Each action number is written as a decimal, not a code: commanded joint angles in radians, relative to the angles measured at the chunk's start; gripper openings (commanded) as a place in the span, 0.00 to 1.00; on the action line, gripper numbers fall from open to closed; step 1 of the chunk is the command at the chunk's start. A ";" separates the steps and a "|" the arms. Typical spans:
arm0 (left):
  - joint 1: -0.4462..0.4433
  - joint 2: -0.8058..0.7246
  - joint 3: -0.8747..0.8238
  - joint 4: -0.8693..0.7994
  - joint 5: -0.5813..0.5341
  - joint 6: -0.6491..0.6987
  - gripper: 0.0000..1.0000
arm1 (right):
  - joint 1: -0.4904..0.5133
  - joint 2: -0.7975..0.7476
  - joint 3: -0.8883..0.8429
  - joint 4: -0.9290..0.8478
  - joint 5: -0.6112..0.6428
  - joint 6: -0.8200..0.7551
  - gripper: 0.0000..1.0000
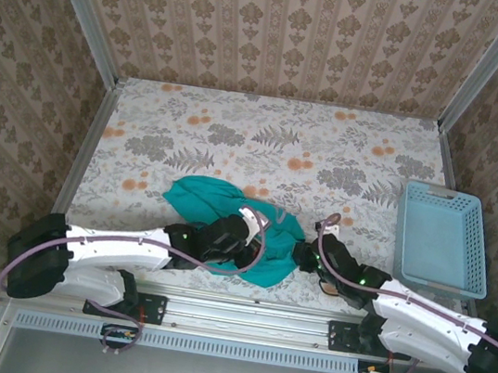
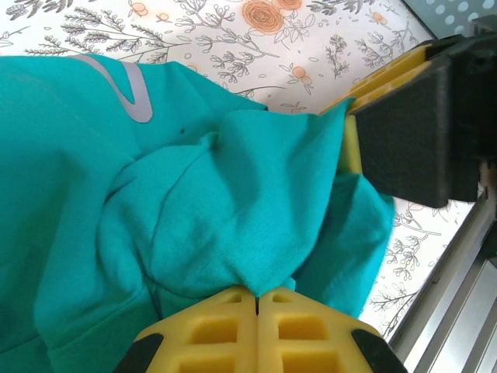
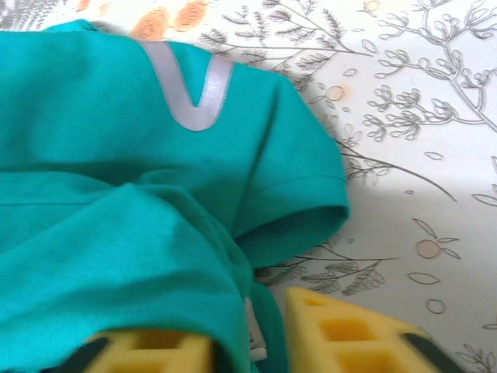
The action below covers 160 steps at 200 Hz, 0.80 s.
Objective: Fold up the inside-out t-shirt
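Observation:
The inside-out t-shirt (image 1: 205,201) lies crumpled in a teal heap near the table's front edge. My left gripper (image 2: 257,294) is shut, pinching a peak of the t-shirt (image 2: 194,202) between its yellow fingertips. In the top view, the left gripper (image 1: 257,242) is pressed into the heap's right side. My right gripper (image 1: 305,253) meets the heap from the right. Its jaws (image 3: 241,326) stand apart, with a fold of the t-shirt (image 3: 116,155) draped over the left finger and hanging in the gap. A small white tag (image 3: 255,336) shows there. One of the right gripper's fingers (image 2: 388,78) is close by in the left wrist view.
A light-blue slotted basket (image 1: 440,236) stands at the table's right side. The metal rail (image 1: 241,300) of the front edge runs just in front of the heap. Patterned walls close in the left, right and back of the floral tabletop (image 1: 266,133).

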 commanded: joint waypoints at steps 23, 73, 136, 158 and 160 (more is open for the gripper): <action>0.054 -0.034 -0.015 0.047 0.080 0.014 0.01 | 0.072 -0.103 0.063 -0.101 0.015 -0.227 0.59; 0.077 -0.024 -0.006 0.048 0.122 0.019 0.01 | 0.155 -0.091 0.093 -0.049 0.040 -0.344 0.69; 0.078 -0.023 -0.002 0.061 0.190 0.039 0.01 | 0.149 0.127 0.151 0.109 -0.030 -0.346 0.53; 0.079 -0.027 -0.010 0.059 0.189 0.043 0.01 | 0.131 0.148 0.171 0.103 -0.031 -0.342 0.28; 0.078 -0.029 -0.010 0.059 0.187 0.043 0.02 | 0.129 0.146 0.171 0.103 -0.032 -0.342 0.26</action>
